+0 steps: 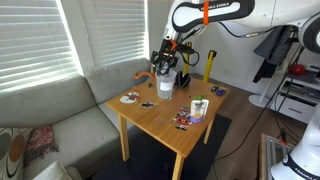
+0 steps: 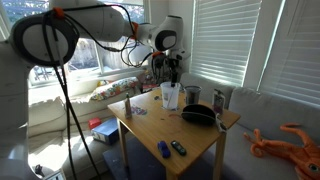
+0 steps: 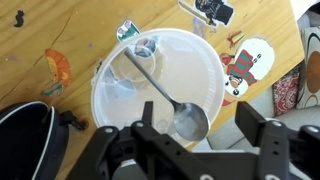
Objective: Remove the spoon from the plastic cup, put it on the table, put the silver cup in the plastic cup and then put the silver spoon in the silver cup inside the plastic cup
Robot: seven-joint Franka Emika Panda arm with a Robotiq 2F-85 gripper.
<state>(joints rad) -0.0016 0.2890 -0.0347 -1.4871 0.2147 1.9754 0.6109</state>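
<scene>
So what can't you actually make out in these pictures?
The spoon: too small in both exterior views, behind the plastic cup's translucent wall.
The silver cup: only partly in the wrist view, behind the gripper.
The end effector: whether it touches the spoon; the wrist view gives no depth, exterior views are too small.
A black pouch: cut off by the wrist view's edge.

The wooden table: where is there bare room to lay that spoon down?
The widest bare patch of the light-wood table lies mid-top, between the whitish translucent plastic cup and the small dark items by the front corner. Crowded: around the cup, with a black pouch, flat stickers and the hand overhead.
</scene>
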